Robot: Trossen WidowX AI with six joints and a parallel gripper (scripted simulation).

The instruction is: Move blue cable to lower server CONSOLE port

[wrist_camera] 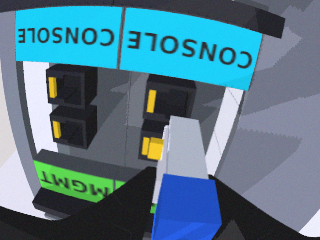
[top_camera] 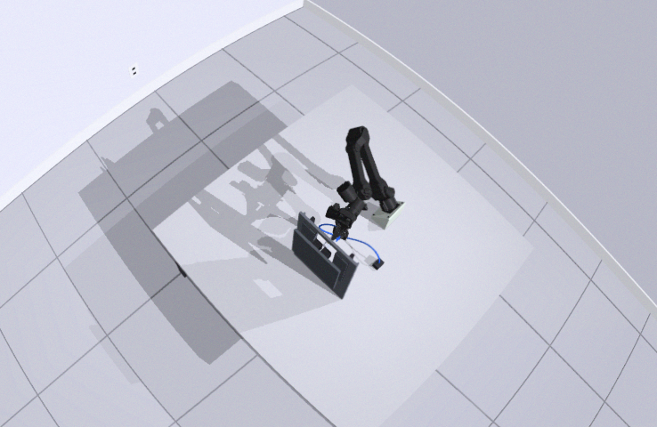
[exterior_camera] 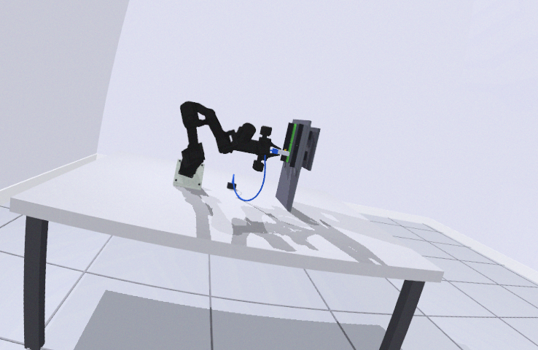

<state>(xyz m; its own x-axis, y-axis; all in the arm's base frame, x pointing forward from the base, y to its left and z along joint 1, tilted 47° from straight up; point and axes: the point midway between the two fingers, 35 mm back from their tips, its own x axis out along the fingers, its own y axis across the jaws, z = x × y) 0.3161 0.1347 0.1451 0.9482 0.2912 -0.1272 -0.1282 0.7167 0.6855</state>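
My gripper (top_camera: 337, 238) (exterior_camera: 280, 152) (wrist_camera: 178, 179) is shut on the blue cable's plug. The plug (exterior_camera: 274, 151) (wrist_camera: 186, 202) has a blue body and a pale grey front. It is out of the upper server. In the wrist view, the labels are upside down. The upper server's CONSOLE port (wrist_camera: 69, 86) on the left is empty. The plug's front is before the right column, overlapping the lower edge of the lower server's CONSOLE port (wrist_camera: 172, 100) and part of the port below it. Its exact gap to the ports cannot be told. The blue cable (exterior_camera: 247, 200) hangs in a loop.
The dark server panel (top_camera: 316, 258) (exterior_camera: 286, 185) stands upright on the white table (top_camera: 415, 302) (exterior_camera: 112, 197). A small black block (top_camera: 378, 264) (exterior_camera: 231, 185) at the cable's far end rests near the arm's base. Green MGMT labels (wrist_camera: 65, 181) lie beyond the second row of ports.
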